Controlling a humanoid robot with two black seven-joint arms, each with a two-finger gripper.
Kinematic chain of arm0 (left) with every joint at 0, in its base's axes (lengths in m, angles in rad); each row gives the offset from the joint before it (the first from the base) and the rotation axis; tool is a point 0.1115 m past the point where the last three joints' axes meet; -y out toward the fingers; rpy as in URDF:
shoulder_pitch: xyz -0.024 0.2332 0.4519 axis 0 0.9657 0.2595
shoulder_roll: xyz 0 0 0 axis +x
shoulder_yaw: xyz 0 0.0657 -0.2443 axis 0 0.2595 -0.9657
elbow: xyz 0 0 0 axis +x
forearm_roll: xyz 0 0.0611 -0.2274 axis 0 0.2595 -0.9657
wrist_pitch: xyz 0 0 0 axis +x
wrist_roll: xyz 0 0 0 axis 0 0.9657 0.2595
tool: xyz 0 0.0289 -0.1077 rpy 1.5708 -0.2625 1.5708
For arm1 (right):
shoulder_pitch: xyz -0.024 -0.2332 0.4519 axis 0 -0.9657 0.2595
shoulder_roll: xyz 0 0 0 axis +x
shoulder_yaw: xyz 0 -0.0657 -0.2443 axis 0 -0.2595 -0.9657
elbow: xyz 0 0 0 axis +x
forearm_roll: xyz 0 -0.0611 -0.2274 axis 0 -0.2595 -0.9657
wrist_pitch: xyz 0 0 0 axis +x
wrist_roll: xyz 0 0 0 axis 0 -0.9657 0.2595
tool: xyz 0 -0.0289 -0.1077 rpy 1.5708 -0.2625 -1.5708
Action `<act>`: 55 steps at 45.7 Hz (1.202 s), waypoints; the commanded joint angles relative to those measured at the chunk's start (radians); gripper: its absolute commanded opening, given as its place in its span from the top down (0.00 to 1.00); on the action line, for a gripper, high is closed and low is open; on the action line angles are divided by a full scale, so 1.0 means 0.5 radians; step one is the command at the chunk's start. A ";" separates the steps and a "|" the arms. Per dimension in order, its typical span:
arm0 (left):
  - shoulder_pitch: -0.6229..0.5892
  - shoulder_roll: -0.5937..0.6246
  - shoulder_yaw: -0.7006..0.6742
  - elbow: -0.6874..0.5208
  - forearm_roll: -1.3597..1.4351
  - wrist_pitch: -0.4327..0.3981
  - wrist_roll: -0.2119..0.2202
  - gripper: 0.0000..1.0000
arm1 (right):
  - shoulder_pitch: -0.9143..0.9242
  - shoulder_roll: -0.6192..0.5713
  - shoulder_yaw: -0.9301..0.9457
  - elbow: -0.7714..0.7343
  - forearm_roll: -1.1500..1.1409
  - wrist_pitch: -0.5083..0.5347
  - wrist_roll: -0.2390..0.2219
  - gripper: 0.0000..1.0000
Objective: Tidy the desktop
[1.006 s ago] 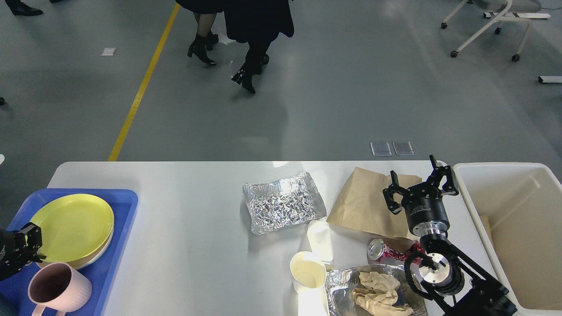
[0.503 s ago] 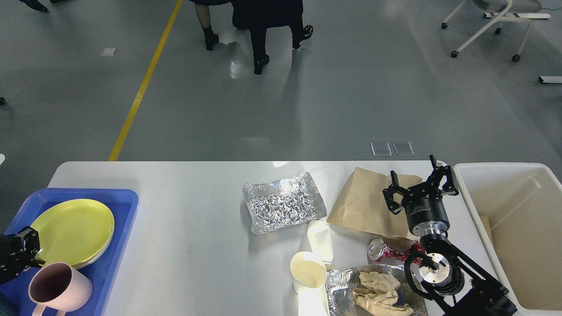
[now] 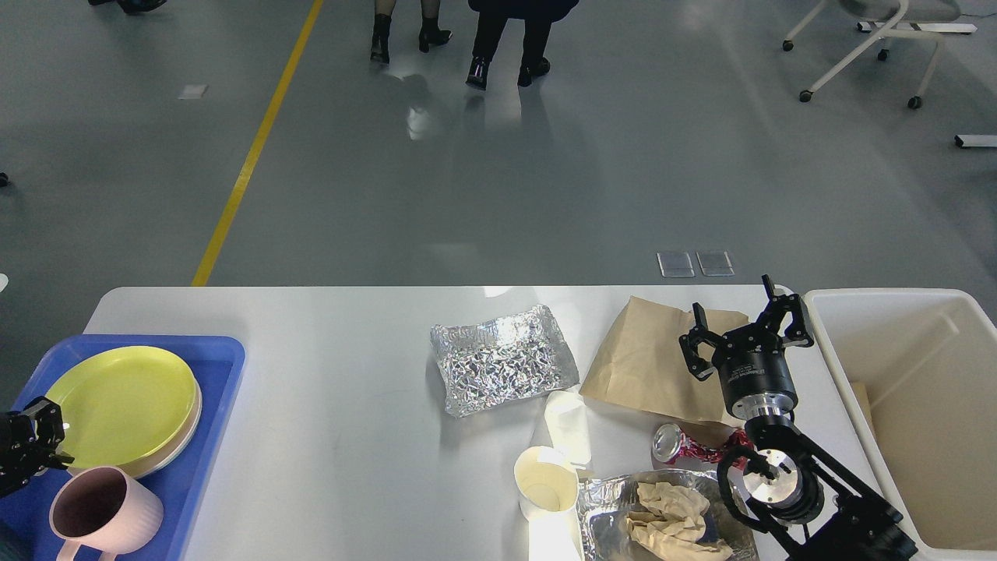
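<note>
Well, your right claw hangs spread and empty over the table, brown bag beneath, can, cup and foil unbinned, left claw unreadable by the dishes tray.

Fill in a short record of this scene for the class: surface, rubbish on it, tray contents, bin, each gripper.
surface: white desktop
rubbish: foil tray, brown paper bag, paper cup, crushed can, crumpled paper
tray contents: blue tray holds one yellow plate on pale plates and pink mug
bin: cream bin at right
left gripper: beside plates, state unclear
right gripper: open, above bag
</note>
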State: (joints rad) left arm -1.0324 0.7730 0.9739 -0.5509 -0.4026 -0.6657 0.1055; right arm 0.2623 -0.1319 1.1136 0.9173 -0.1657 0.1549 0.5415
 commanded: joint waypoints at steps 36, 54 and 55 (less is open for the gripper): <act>0.000 0.043 0.016 -0.009 0.004 -0.003 0.001 0.33 | 0.000 0.000 0.000 0.000 0.000 0.000 0.000 0.00; -0.018 0.037 0.016 -0.009 0.014 -0.028 0.025 0.40 | 0.000 0.000 0.000 0.000 0.000 0.000 0.000 0.00; -0.018 0.037 0.016 -0.009 0.014 -0.028 0.025 0.42 | 0.000 0.000 0.000 0.000 0.000 0.000 0.000 0.00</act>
State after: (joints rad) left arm -1.0415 0.7923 0.9795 -0.5553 -0.4022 -0.6674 0.1077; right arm 0.2623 -0.1319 1.1136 0.9173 -0.1657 0.1549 0.5415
